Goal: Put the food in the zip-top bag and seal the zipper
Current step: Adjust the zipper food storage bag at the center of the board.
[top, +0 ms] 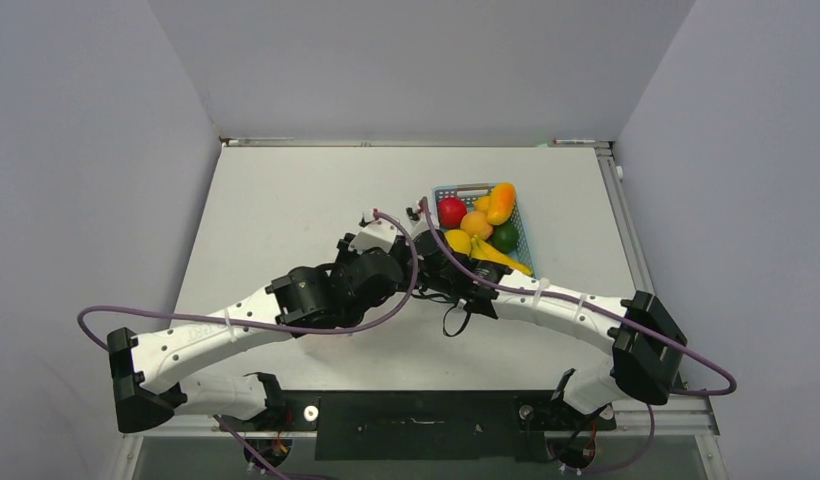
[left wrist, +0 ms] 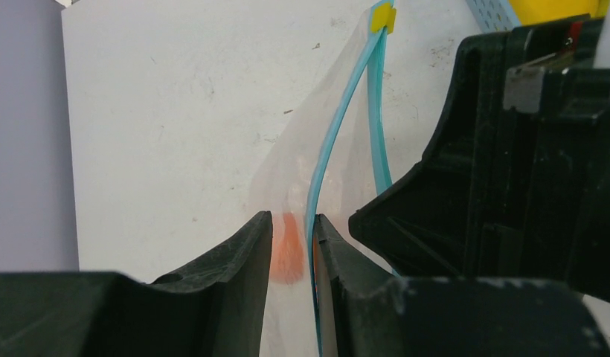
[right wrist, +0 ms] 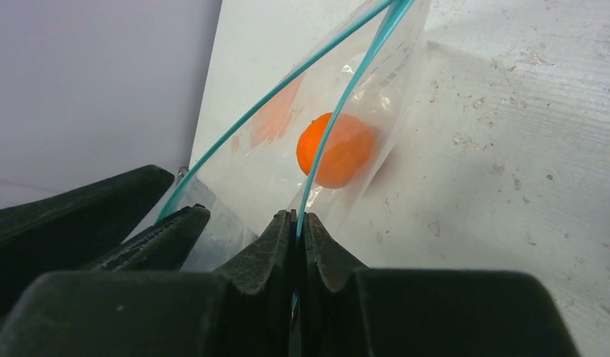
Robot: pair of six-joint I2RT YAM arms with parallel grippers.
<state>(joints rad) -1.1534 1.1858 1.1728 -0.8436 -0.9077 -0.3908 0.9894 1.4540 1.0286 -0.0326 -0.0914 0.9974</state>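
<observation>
Two robot arms meet over the middle of a white table (top: 286,210), both wrists close together just left of a light-blue basket (top: 464,187).

The basket holds most of the food (top: 481,225): a red round piece, an orange one, a peach-coloured one, a dark green one and a long yellow one at the near end, heaped together.

The clear bag (right wrist: 391,74) stands on edge between the two grippers. Its mouth is open: the two teal strands of the zipper (left wrist: 379,111) bow apart and meet again at a small yellow clip (left wrist: 383,18) at the far end. Inside the bag lies one orange fruit (right wrist: 350,152), resting low against the film, close to the table.

The right gripper (right wrist: 296,219) is closed tight, its two black fingers pinching one zipper strand with no gap left between them.

The left gripper (left wrist: 291,223) has its fingers a little apart. The bag's film and the other teal strand run through the gap, the strand just beside the right-hand finger. Whether either pad touches the plastic is hard to tell, since the view is blurred this close. An orange smear shows through the film between the fingers.
</observation>
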